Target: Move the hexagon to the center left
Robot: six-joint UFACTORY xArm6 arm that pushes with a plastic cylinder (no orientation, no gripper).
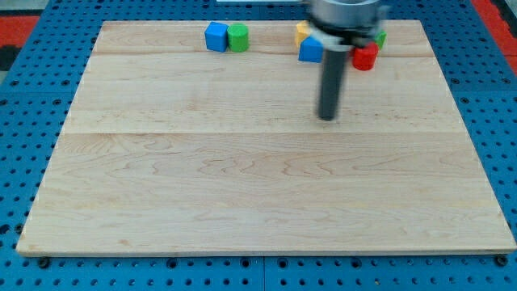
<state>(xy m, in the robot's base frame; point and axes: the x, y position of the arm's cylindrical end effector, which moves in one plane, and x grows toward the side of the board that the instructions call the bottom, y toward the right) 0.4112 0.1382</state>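
The task looks not yet started, as far as I can judge. The center left part of the wooden board (161, 186) carries no block, and all blocks sit along the view's top edge.

Going from the view's left: a blue cube (216, 36) stands near the top edge, and a green cylinder (237, 37) is touching it on its right side. Further right there is a small group, partly hidden by the arm. A yellow block (302, 31) shows only a corner, so I cannot tell its shape. Just below it is a second blue block (310, 50), almost fully in view. On the right of the rod is a red block (365, 56), and behind it a small piece of another green block (380, 37).

Which of these is the hexagon I cannot say for sure; the shapes in the group are too much hidden. I guess it is one of the blocks in this group, maybe the yellow or the red one, so the whole travel to the center left remains to be done.

There is no hand that opens or closes, only the rod. My tip (327, 119) is moving low over the board below the group, near it but apart from every block. It touches and holds nothing.
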